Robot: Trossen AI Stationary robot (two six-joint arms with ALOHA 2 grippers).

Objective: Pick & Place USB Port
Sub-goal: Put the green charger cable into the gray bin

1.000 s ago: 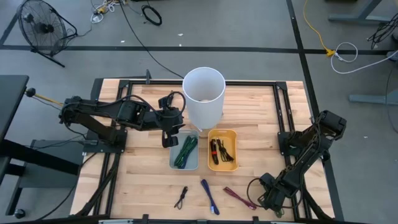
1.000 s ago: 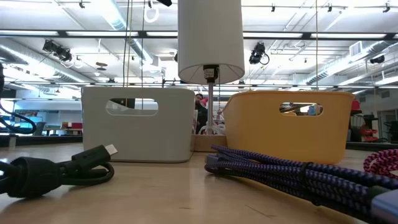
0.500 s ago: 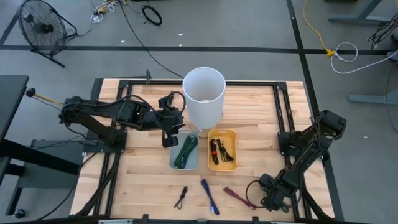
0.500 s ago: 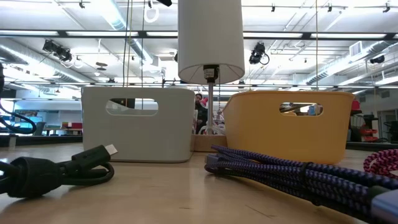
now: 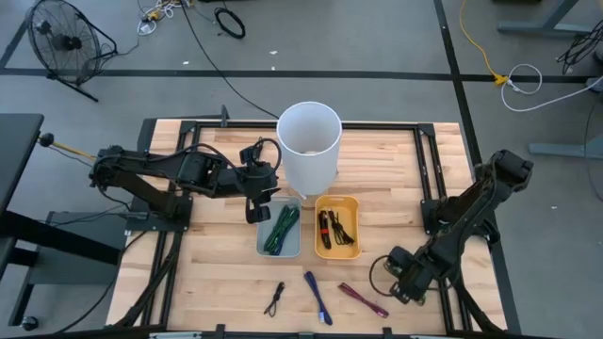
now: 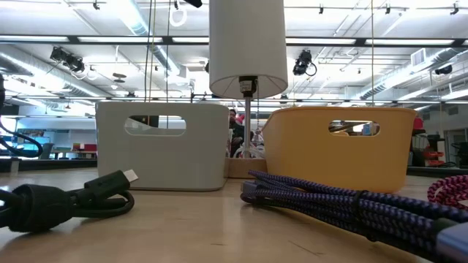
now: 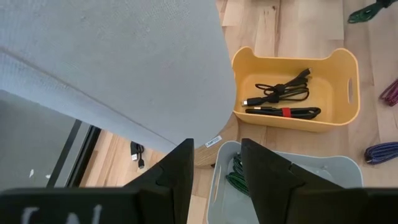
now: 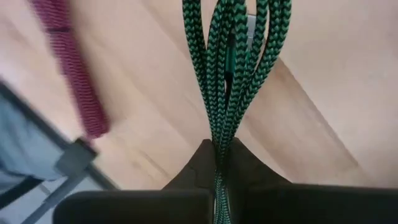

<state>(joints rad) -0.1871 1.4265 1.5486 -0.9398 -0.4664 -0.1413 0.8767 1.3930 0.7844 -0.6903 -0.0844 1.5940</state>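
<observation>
My right gripper point(image 5: 401, 276) is over the table's near right part, shut on a green braided cable bundle point(image 8: 233, 56). A maroon cable point(image 8: 69, 74) lies beside it on the wood. My left gripper point(image 7: 215, 163) hangs open and still above the grey bin point(image 5: 279, 231), close to the white cylinder point(image 5: 308, 146). The grey bin holds green cables. The yellow bin point(image 5: 336, 226) holds black cables. Near the front edge lie a black cable point(image 5: 274, 299), a blue-purple cable point(image 5: 317, 297) and the maroon cable point(image 5: 363, 299). My right gripper pinches the green bundle between its two fingers around its middle. Several strands run side by side out of the fingertips. The fingers point steeply down from above, across the strands. The bundle sticks out on both sides of them over the wood; whether either end rests there I cannot tell.
The white cylinder stands behind the two bins at the table's middle. The low view shows the black cable point(image 6: 66, 197) and blue-purple cable point(image 6: 344, 204) lying in front of the grey bin point(image 6: 162, 146) and yellow bin point(image 6: 336, 146). A black frame rims the table.
My right gripper has risen and gone from the near right corner toward the far edge and slightly left, with its arm lifting. The left arm and the cables on the table have stayed where they were.
</observation>
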